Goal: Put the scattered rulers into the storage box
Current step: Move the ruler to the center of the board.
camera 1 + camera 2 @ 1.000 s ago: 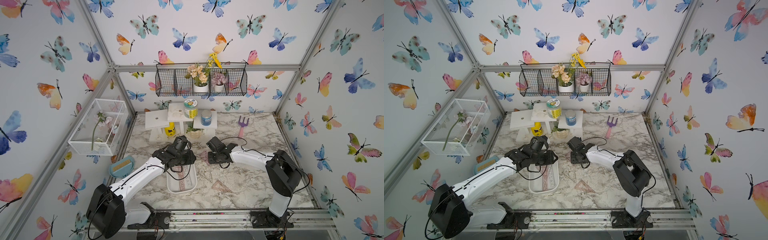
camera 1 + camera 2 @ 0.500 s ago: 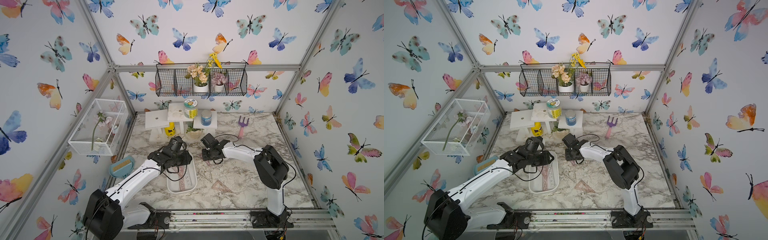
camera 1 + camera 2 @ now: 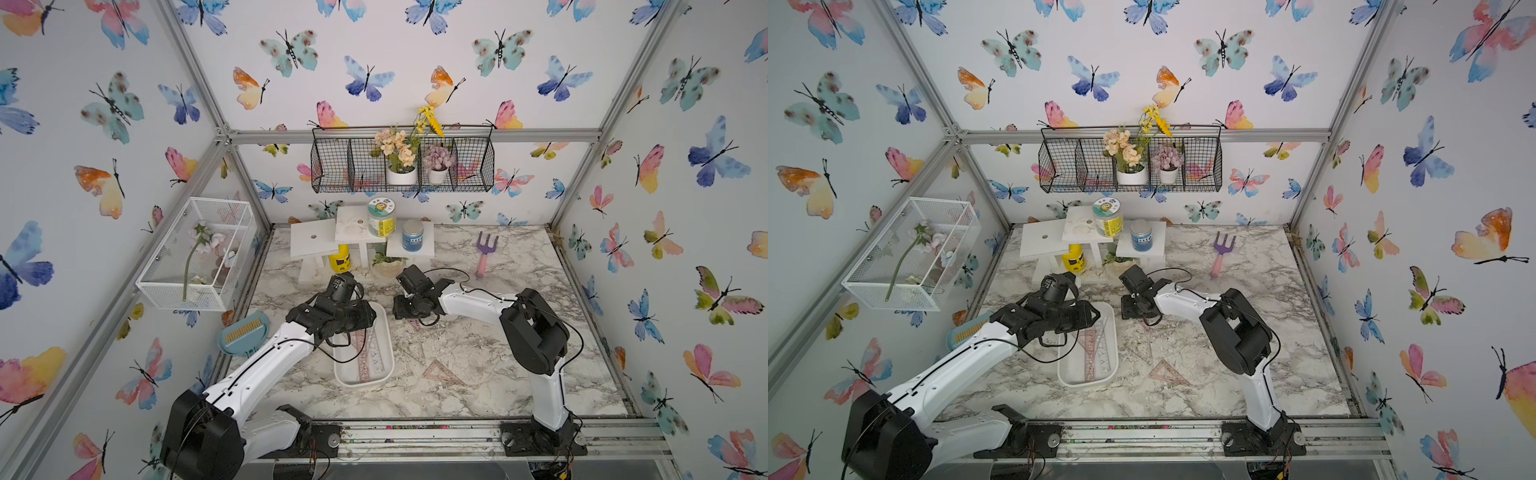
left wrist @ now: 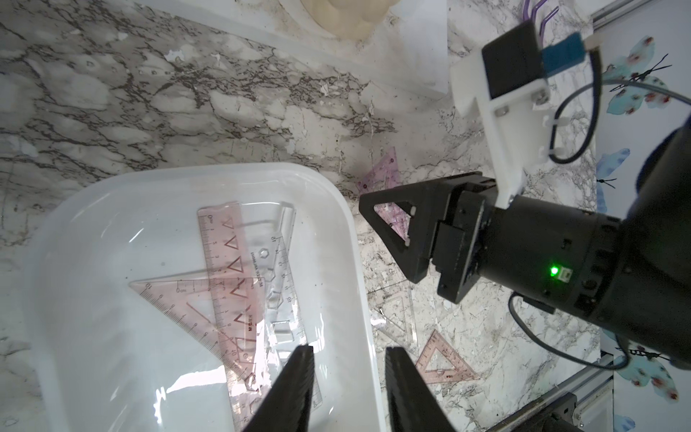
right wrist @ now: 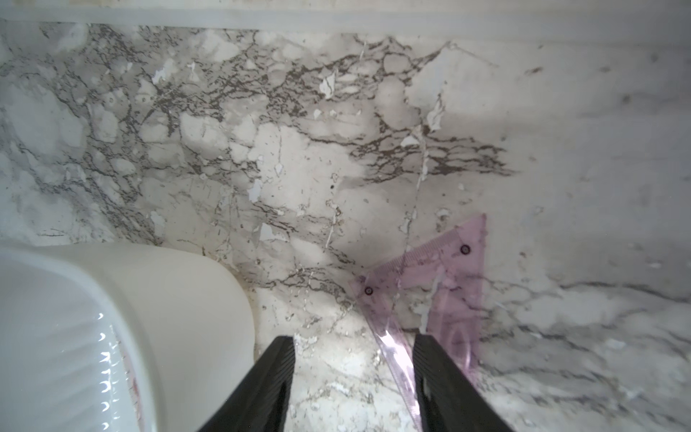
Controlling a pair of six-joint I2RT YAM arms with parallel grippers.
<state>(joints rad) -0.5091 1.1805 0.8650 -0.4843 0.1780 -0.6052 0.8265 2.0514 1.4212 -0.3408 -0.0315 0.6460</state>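
A set square lies loose on the worktop beside the box, which holds several rulers. The left jaws hang narrowly parted and empty over the box. Farther off, the right jaws stand wide over a purple set square, not gripping it.

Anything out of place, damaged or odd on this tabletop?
Yes. Outside the storage box lie a purple set square, a clear set square and a pink set square. The marble tabletop is chipped, white flakes showing.
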